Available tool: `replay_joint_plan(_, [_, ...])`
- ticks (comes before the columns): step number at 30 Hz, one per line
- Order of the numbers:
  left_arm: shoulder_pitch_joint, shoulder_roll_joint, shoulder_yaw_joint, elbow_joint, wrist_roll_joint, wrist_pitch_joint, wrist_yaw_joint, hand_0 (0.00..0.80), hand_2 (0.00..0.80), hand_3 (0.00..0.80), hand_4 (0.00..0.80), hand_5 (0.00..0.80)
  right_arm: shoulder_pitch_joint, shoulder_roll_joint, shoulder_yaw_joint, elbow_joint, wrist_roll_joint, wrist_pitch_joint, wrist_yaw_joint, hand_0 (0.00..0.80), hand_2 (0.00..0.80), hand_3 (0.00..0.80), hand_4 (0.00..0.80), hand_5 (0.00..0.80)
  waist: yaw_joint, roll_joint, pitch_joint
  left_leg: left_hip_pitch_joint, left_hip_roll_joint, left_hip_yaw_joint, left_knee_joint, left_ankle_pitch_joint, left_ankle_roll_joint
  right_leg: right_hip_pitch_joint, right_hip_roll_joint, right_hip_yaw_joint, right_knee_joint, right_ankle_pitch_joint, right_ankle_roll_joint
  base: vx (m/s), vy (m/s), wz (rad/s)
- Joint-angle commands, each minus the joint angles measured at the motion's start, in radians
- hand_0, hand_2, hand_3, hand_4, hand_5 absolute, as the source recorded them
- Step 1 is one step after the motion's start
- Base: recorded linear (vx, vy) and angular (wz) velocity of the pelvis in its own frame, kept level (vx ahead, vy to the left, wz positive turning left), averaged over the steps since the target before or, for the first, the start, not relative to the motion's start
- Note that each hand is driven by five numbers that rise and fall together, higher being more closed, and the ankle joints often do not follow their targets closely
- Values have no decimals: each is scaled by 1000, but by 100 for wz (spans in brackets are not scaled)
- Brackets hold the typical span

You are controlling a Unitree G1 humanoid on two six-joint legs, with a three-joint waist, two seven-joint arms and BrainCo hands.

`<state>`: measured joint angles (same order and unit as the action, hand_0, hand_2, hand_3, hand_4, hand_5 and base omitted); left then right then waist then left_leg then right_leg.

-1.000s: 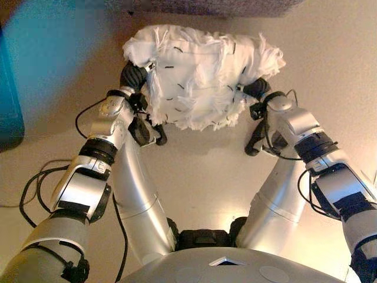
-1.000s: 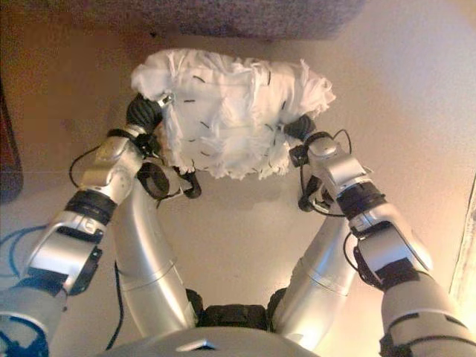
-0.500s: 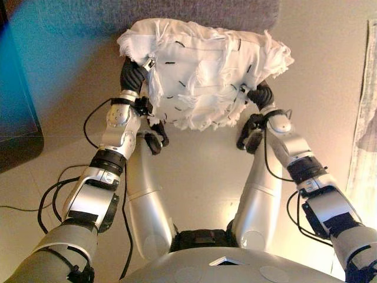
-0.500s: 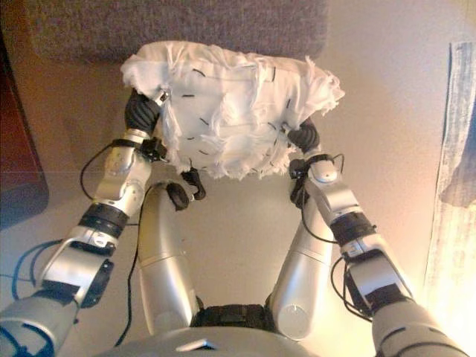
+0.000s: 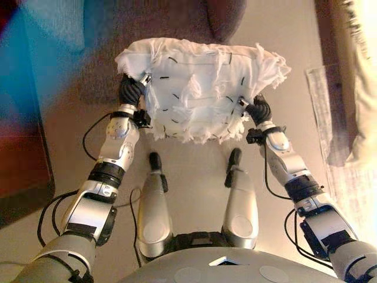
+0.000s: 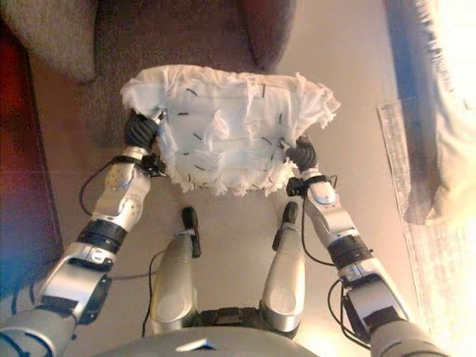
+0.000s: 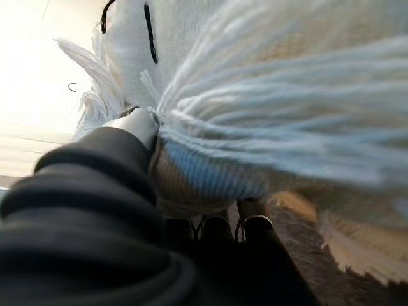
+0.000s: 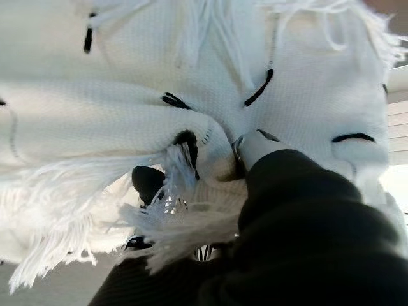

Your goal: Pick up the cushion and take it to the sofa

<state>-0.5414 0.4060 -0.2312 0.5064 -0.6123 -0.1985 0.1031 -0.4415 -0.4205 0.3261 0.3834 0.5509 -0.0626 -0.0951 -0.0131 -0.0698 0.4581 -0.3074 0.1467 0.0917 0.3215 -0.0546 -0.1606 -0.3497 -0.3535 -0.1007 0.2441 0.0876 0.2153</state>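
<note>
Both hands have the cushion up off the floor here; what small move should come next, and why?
Probably a short carry forward. The cushion hangs between the left hand and right hand, each gripping a side edge, and the sofa lies just beyond it, partly under its far edge.

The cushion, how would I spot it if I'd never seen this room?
Look above the tan floor, just before the dark grey sofa. The cushion hangs between the left hand and right hand. It is white and shaggy, with fringed edges and short black stitches.
</note>
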Motion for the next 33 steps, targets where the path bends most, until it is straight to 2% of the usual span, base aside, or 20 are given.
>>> replay_joint_plan(1, [45, -15, -1, -83, -17, -19, -13, 800, 800, 800, 800, 800, 33, 39, 25, -134, 68, -69, 30, 800, 800, 800, 800, 800, 1, 11, -253, 114, -34, 55, -110, -4, 93, 117, -3, -25, -97, 16, -4, 218, 4, 9])
replay_joint_plan(7, [77, -12, 31, -47, -3, -7, 15, 800, 800, 800, 800, 800, 57, 95, 51, -67, 150, -26, 27, 800, 800, 800, 800, 800, -6, 16, -363, 301, -57, 113, -254, 10, 110, 286, 23, -49, -211, 41, 7, 222, 65, -11])
replay_joint_plan(11, [82, -25, 33, -75, -15, 6, 26, 800, 800, 800, 800, 800, 83, 115, 39, -62, 199, -30, 2, 800, 800, 800, 800, 800, 3, 7, -397, 346, -77, 115, -263, -8, 125, 334, 12, -69, -224, 64, 8, 121, 90, -8])
replay_joint_plan(14, [89, -33, 23, -81, 16, 27, -6, 800, 800, 800, 800, 800, 102, 140, 5, -44, 228, -43, -14, 800, 800, 800, 800, 800, 12, -1, -408, 354, -94, 109, -236, -34, 144, 344, -14, -61, -160, 96, 8, 85, 93, 2])
replay_joint_plan(16, [81, -25, 5, -63, 26, 29, -27, 800, 800, 800, 800, 800, 115, 149, -2, -34, 207, -56, -26, 800, 800, 800, 800, 800, 9, -2, -406, 348, -112, 95, -209, -52, 169, 316, -36, -23, -29, 149, 3, 46, 147, 14])
replay_joint_plan(17, [75, -17, -4, -58, 19, 33, -38, 800, 800, 800, 800, 800, 120, 148, -1, -34, 192, -62, -36, 800, 800, 800, 800, 800, 3, 2, -401, 350, -120, 85, -199, -61, 182, 266, -43, 11, 61, 191, 0, 44, 184, 38])
replay_joint_plan(20, [52, 6, -30, -26, -7, 34, -78, 800, 800, 800, 800, 800, 125, 127, 9, -12, 183, -79, -48, 800, 800, 800, 800, 800, -20, 28, -373, 372, -137, 49, -179, -85, 202, 154, -4, 106, 255, 249, -18, 90, 178, 52])
replay_joint_plan(21, [45, 9, -32, -16, -18, 37, -80, 800, 800, 800, 800, 800, 115, 115, 9, 6, 190, -79, -35, 800, 800, 800, 800, 800, -28, 32, -369, 386, -140, 47, -182, -89, 202, 133, 17, 126, 263, 252, -18, 190, 99, 25])
replay_joint_plan(22, [40, 7, -37, -2, -37, 39, -89, 800, 800, 800, 800, 800, 110, 105, 9, 22, 191, -79, -34, 800, 800, 800, 800, 800, -37, 28, -370, 397, -155, 40, -185, -98, 206, 120, 51, 133, 225, 251, -16, 240, 31, 20])
replay_joint_plan(24, [39, -7, -46, 2, -48, 51, -90, 800, 800, 800, 800, 800, 96, 94, 3, 50, 196, -72, -31, 800, 800, 800, 800, 800, -48, 12, -375, 410, -187, 27, -176, -116, 209, 128, 85, 122, 115, 248, -8, 314, -33, 20])
replay_joint_plan(25, [37, -11, -49, 2, -49, 56, -85, 800, 800, 800, 800, 800, 92, 91, -1, 51, 198, -64, -30, 800, 800, 800, 800, 800, -57, 0, -377, 418, -201, 22, -165, -133, 210, 130, 97, 118, 35, 247, -1, 383, -69, 26])
replay_joint_plan(27, [44, -23, -70, -3, -45, 52, -73, 800, 800, 800, 800, 800, 103, 73, -11, 32, 203, -46, -29, 800, 800, 800, 800, 800, -82, -17, -380, 430, -230, -9, -130, -173, 216, 125, 144, 136, -162, 198, 5, 469, -46, 30])
replay_joint_plan(29, [71, -34, -78, -21, -32, 45, -58, 800, 800, 800, 800, 800, 127, 55, -28, 11, 205, -26, -5, 800, 800, 800, 800, 800, -102, -23, -377, 459, -239, -14, -106, -204, 217, 100, 182, 110, -268, 180, 12, 478, 3, 39])
replay_joint_plan(30, [87, -37, -72, -30, -23, 44, -59, 800, 800, 800, 800, 800, 138, 47, -37, 6, 201, -14, 11, 800, 800, 800, 800, 800, -107, -23, -375, 489, -241, -7, -103, -222, 217, 70, 198, 66, -284, 182, 15, 484, 12, 41])
replay_joint_plan(33, [147, -30, -27, -66, 17, 51, -67, 800, 800, 800, 800, 800, 163, 30, -53, 12, 186, 12, 80, 800, 800, 800, 800, 800, -97, -33, -380, 555, -254, 24, -103, -263, 230, 46, 209, -45, -199, 179, 0, 544, -7, 6])
